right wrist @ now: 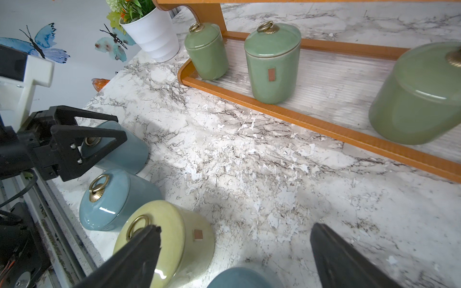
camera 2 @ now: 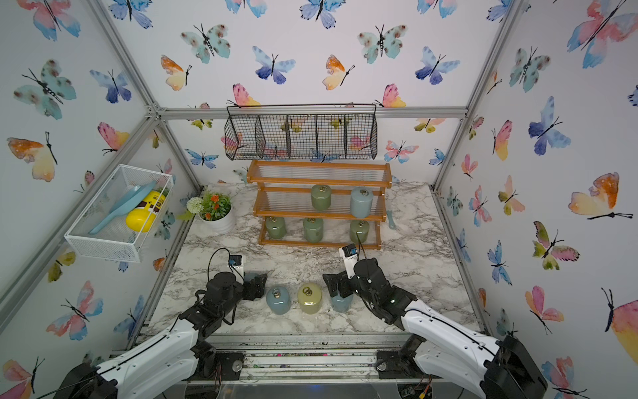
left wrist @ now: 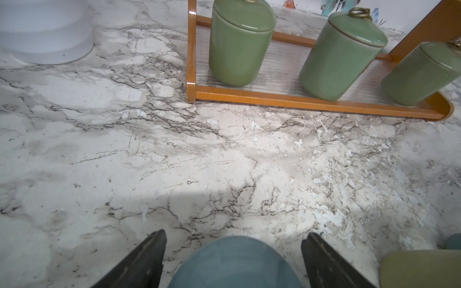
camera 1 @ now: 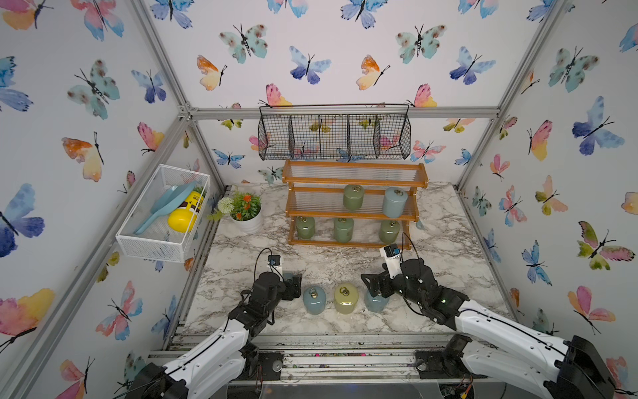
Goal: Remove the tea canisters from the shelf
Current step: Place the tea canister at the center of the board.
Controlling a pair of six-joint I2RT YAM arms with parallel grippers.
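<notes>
The orange-brown shelf [camera 1: 355,165] stands at the back of the marble table. Its middle tier holds a green canister [camera 1: 353,197] and a blue canister [camera 1: 394,202]; three green canisters [camera 1: 343,229] stand on the bottom tier. Near the front edge a blue canister [camera 1: 314,300] and a yellow-green canister [camera 1: 346,298] stand free. My left gripper [left wrist: 234,235] is open around another blue canister [left wrist: 232,264], with a gap on each side. My right gripper [right wrist: 235,227] is open just above a further blue canister [right wrist: 242,278], beside the yellow-green one [right wrist: 174,232].
A white flower pot [camera 1: 247,221] stands left of the shelf. A black wire basket [camera 1: 334,136] hangs on the back wall above it. A white mesh basket [camera 1: 162,214] on the left wall holds a yellow bottle and a blue scoop.
</notes>
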